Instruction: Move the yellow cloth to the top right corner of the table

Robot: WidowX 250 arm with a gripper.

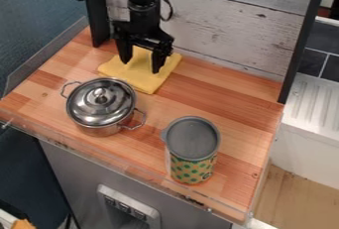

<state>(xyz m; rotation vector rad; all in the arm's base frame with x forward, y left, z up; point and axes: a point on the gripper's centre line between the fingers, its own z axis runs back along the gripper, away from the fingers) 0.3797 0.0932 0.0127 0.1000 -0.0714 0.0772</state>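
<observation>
Pincer [141, 67] apart at raised fold of yellow cloth [147, 81], nr rd metal pot [99, 111].

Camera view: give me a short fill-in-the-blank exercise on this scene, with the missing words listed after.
The cloth below the gripper is ____ in color.
In the picture, the metal pot stands to the ____ of the canister.
The dots on the canister are ____.

Missing words: yellow; left; green.
</observation>
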